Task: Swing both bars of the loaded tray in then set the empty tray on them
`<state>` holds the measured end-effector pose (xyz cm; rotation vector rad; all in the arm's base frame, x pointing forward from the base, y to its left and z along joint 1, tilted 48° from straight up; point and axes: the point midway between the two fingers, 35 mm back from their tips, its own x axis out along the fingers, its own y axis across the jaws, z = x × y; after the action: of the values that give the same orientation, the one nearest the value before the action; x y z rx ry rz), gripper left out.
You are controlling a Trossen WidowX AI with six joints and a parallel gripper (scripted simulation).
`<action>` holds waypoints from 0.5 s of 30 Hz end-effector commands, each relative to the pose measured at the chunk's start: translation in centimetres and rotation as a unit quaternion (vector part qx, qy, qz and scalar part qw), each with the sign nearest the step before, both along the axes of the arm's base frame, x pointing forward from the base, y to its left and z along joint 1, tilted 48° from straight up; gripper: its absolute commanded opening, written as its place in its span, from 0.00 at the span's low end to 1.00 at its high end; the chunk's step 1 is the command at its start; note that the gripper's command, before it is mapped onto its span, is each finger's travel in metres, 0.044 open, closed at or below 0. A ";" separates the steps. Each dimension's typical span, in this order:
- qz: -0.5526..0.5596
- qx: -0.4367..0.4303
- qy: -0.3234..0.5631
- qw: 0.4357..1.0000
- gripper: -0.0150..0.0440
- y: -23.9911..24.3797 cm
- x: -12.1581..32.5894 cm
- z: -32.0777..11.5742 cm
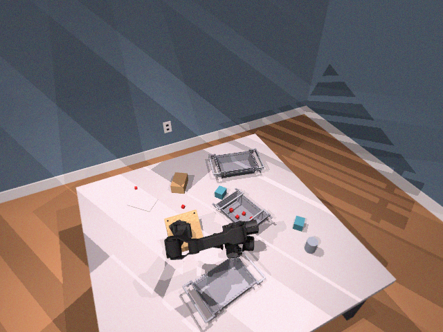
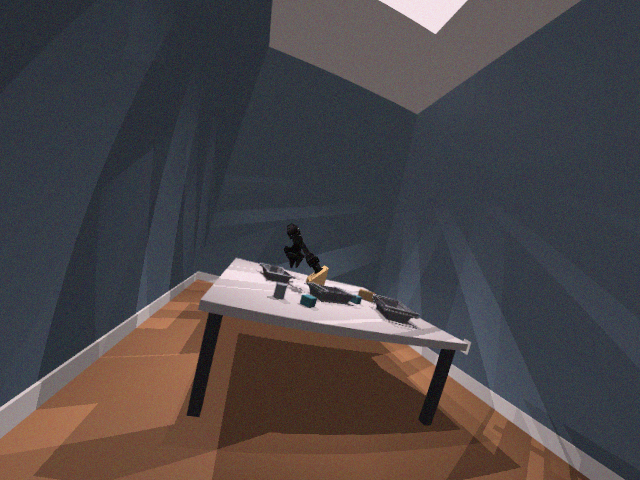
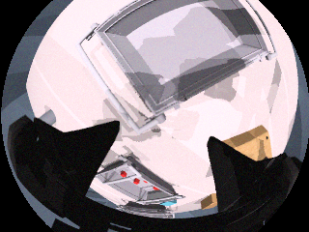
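Note:
The loaded tray (image 1: 251, 206) (image 2: 330, 293) stands mid-table with small red blocks (image 1: 243, 213) (image 3: 136, 181) inside. Its far bar (image 1: 230, 201) and its near bar (image 1: 257, 216) both lie across its top, just inside the ends. One empty tray (image 1: 221, 283) (image 2: 276, 272) (image 3: 193, 43) stands upright at the near side, its bars (image 1: 255, 268) (image 3: 108, 92) swung out. Another empty tray (image 1: 237, 162) (image 2: 395, 308) stands at the far side, bars also outward. My gripper (image 2: 294, 265) (image 3: 165, 133) is open and empty, high above the table, beside the near empty tray. In the top view the arm hides its fingertips.
Teal blocks (image 1: 220, 191) (image 1: 299, 223) stand on either side of the loaded tray. A grey cylinder (image 1: 311, 245) (image 2: 280, 290) stands to the right. A brown block (image 1: 178, 182) and loose red cubes (image 1: 183, 206) (image 1: 135, 187) lie left. The arm rises from a yellow base (image 1: 191, 218).

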<state>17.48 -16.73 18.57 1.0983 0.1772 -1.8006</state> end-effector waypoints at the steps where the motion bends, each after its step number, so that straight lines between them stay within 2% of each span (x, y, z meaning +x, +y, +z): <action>1: -0.195 -0.061 -0.167 0.965 1.00 -0.7 -6.7 0.7; 5: -0.299 -0.099 -0.260 0.913 1.00 -0.4 -10.3 0.6; 15: -0.304 -0.101 -0.265 0.910 1.00 -0.4 -10.5 0.6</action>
<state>7.40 -17.16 19.19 1.5358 -0.6858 -1.9047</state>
